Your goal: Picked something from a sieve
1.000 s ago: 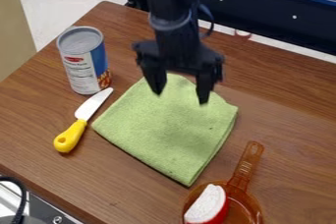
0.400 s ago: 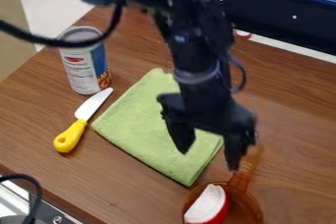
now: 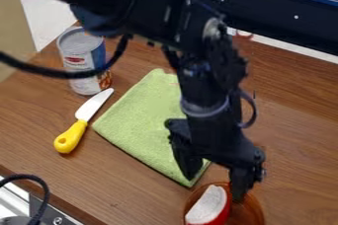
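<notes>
a slanting view down on a brown wooden tabletop (image 3: 112, 184). a black robot arm (image 3: 151, 9) crosses from the upper left, and its gripper (image 3: 215, 188) hangs at the lower right of centre. the jaws are open, spread well apart with a gap between their tips. one tip hangs over the near edge of a green cloth; the other is over the back part of an orange-brown sieve (image 3: 249, 213) at the bottom edge of the view. in the sieve, on its left side, lies a red piece with a white face (image 3: 206, 204), the white side turned up and to the left. the right-hand tip is just beside this piece; whether it touches the piece or the sieve, one cannot tell.

the green cloth (image 3: 142, 123) lies folded and flat, behind and to the left of the sieve, partly covered by the gripper. to its left lies a knife with a yellow handle (image 3: 70, 137), its pale blade slanting up and to the right. just behind the blade's tip stands an upright can (image 3: 82, 61) with a blue, white and red label, and a loop of black cable (image 3: 63, 74) hangs across the view in front of it. along the top right, beyond the tabletop, runs a dark panel (image 3: 277, 18).
</notes>
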`<state>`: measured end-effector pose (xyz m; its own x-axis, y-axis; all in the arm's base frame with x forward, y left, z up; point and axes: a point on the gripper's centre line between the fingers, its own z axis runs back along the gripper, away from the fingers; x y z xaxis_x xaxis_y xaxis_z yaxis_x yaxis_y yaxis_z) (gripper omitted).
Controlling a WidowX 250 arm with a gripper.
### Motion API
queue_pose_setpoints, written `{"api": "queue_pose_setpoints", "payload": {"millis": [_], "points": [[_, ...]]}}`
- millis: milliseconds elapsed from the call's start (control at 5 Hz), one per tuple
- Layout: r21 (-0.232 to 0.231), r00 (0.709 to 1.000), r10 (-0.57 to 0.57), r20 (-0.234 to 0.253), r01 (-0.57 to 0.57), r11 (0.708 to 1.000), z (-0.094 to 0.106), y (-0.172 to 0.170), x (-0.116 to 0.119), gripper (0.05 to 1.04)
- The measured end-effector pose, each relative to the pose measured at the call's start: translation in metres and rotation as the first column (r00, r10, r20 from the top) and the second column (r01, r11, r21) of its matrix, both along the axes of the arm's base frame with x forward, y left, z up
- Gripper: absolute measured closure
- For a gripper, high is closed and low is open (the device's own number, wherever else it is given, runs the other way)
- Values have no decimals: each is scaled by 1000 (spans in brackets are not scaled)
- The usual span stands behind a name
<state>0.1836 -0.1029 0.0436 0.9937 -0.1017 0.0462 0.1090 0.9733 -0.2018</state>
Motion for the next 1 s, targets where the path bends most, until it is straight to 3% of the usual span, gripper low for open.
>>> {"api": "queue_pose_setpoints", "payload": {"millis": [200, 400, 600, 1000], "points": [[-1, 1000, -21, 19, 21, 1000, -5, -5, -4, 84], [9, 1000, -11, -1, 11, 1000, -12, -5, -4, 84], [26, 999, -17, 39, 16, 1000, -15, -2, -2, 84], [32, 997, -52, 50, 51, 998, -23, -4, -8, 84]]}}
